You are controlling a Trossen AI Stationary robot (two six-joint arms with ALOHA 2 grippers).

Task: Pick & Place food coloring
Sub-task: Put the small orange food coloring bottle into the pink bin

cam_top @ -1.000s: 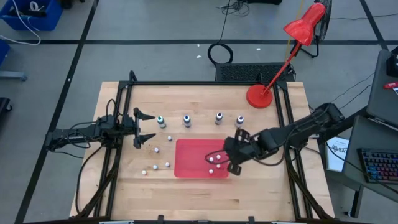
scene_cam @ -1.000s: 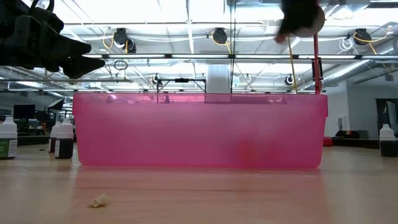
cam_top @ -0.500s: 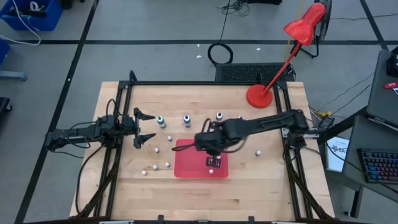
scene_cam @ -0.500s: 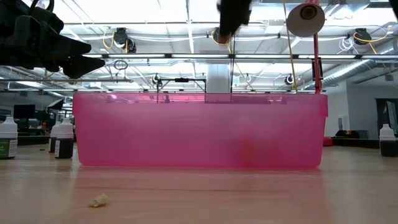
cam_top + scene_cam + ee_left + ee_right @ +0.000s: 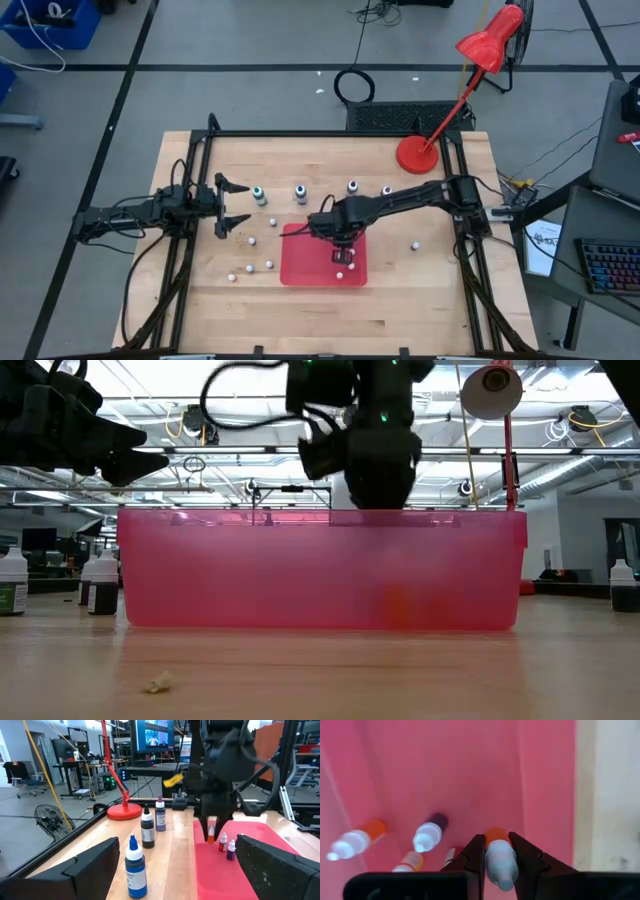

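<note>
Four food coloring bottles stand upright in a row on the table: green [image 5: 258, 193], blue [image 5: 300, 192], grey [image 5: 352, 187] and purple [image 5: 386, 190]. Below them lies a red tray [image 5: 300, 262] holding several tiny dropper bottles, such as a purple one [image 5: 430, 833] and an orange one [image 5: 353, 840]. My right gripper [image 5: 497, 851] hangs over the tray's far half [image 5: 335, 234] and is shut on a tiny orange dropper bottle [image 5: 496, 854]. My left gripper [image 5: 232, 206] waits open at the table's left, beside the green bottle. My right gripper pinches the tiny dropper bottle by its whitish upper part [image 5: 499, 862] between both fingers. The fingers come from above, pointing down, and lie along the bottle. Its orange lower end [image 5: 211, 838] sticks out below the fingertips, upright over the tray floor; whether it touches the floor, I cannot tell.
Small white pieces lie scattered on the wood left of the tray [image 5: 250, 268] and one to its right [image 5: 413, 245]. A red desk lamp [image 5: 418, 155] stands at the far right corner. The tray's pink wall [image 5: 320, 575] fills the low view.
My right arm has swung from the tray's right edge toward the table's left, and now stands over the far middle of the tray. It has also come down toward the tray rim. The left arm has kept still.
</note>
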